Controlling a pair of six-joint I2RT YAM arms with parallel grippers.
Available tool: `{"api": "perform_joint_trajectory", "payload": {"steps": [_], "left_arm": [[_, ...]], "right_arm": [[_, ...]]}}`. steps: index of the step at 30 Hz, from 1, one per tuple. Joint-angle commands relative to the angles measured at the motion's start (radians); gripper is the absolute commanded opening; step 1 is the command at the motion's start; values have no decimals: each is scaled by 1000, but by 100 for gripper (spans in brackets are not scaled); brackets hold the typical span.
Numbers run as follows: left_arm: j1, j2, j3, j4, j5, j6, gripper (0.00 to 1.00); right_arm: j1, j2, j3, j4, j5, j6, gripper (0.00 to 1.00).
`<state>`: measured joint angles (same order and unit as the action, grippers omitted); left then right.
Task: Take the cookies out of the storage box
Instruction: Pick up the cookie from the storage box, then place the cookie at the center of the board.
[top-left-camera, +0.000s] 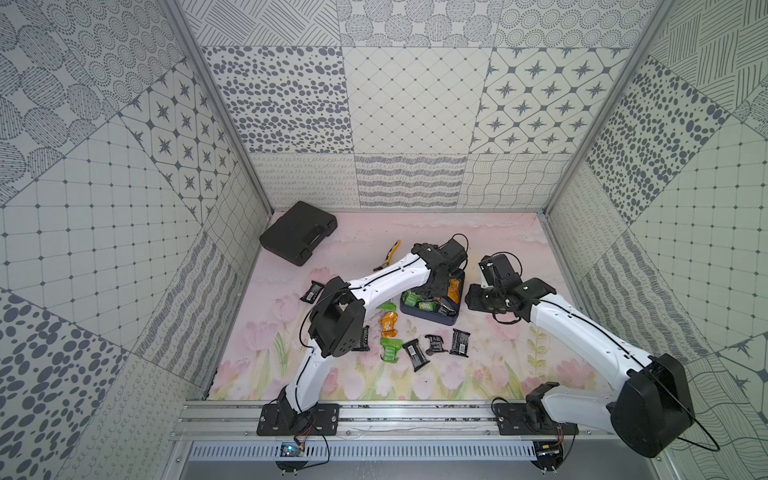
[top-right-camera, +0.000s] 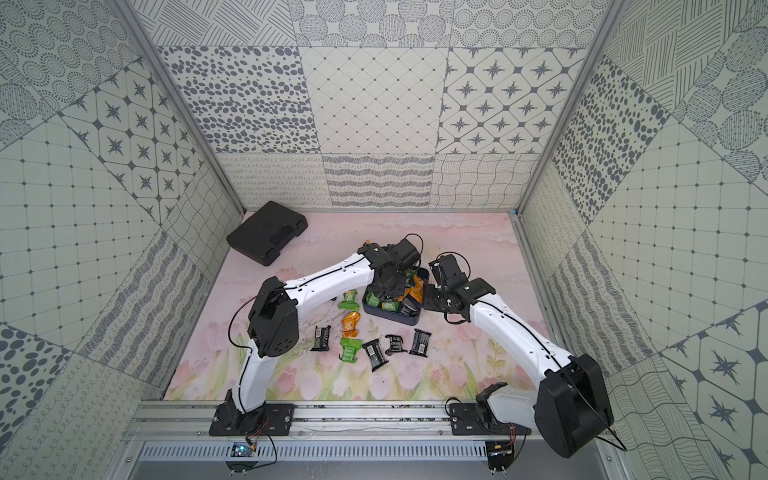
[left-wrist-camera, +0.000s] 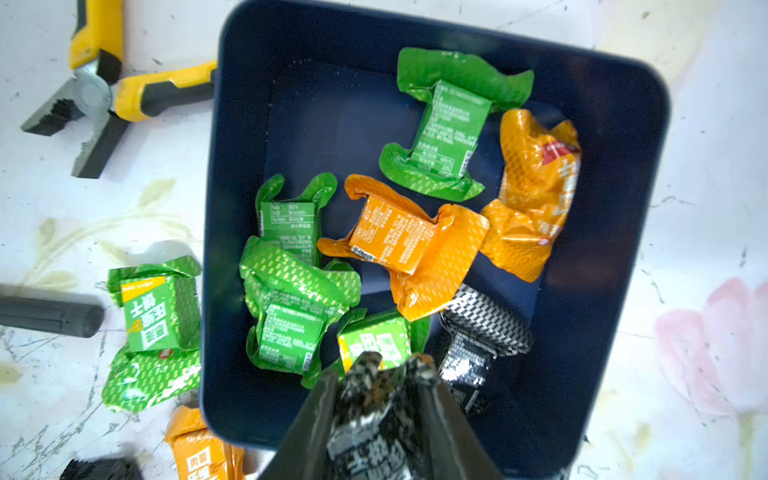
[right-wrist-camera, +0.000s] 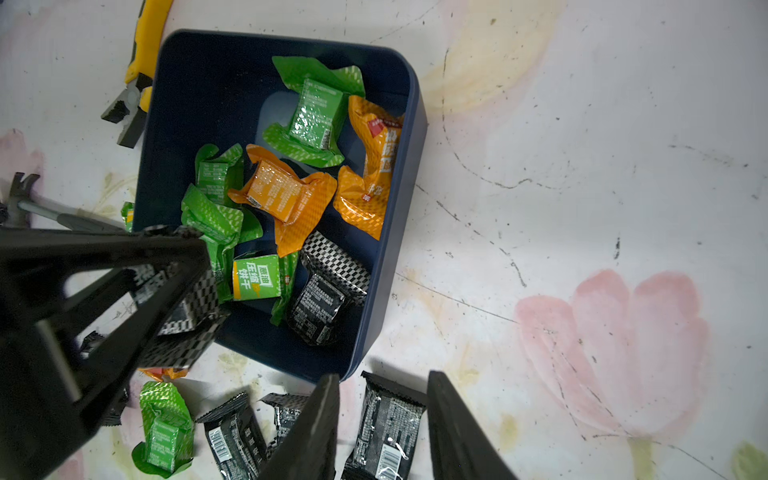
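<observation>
At the rim of the storage box (left-wrist-camera: 226, 249), the left gripper (left-wrist-camera: 384, 372) is clamped on a black checkered cookie packet (left-wrist-camera: 374, 432). The grip is on the packet's blocky body, probably because it gives the narrow fingers a firmer hold than the thin seal would. The right wrist view shows this packet raised level with the box wall, so the lift-out step appears to be under way.

The right gripper (right-wrist-camera: 384, 376) holds nothing. Its jaws are parted to a moderate gap and hang over the table mat (top-left-camera: 498, 365) just outside a box corner. This likely keeps the box interior free for the left arm.

The box sits mid-table between both arms, with yellow-and-black pliers (left-wrist-camera: 95, 95) against one wall. Green, orange and black cookies (left-wrist-camera: 440, 124) remain inside it. The removed packets (top-left-camera: 459, 341) lie spread on the mat nearer the arm bases, well clear of the box, so the task is judged part done.
</observation>
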<state>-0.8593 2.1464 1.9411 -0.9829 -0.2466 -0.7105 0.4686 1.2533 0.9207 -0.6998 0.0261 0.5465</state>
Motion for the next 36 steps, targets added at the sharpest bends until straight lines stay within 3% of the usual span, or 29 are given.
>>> {"api": "perform_joint_trajectory", "payload": {"steps": [1, 8, 18, 24, 36], "left_arm": [[18, -92, -68, 21, -34, 23, 25], [99, -287, -315, 33, -30, 4, 22], [327, -495, -686, 97, 24, -5, 23], [421, -491, -781, 164, 64, 11, 24], [437, -321, -765, 269, 92, 30, 26]], "right_arm": [[-5, -11, 35, 18, -12, -10, 39], [-5, 29, 56, 26, -39, -13, 39], [-4, 82, 89, 33, -64, -25, 38], [-4, 92, 94, 33, -77, -28, 38], [-4, 98, 94, 48, -100, -36, 38]]}}
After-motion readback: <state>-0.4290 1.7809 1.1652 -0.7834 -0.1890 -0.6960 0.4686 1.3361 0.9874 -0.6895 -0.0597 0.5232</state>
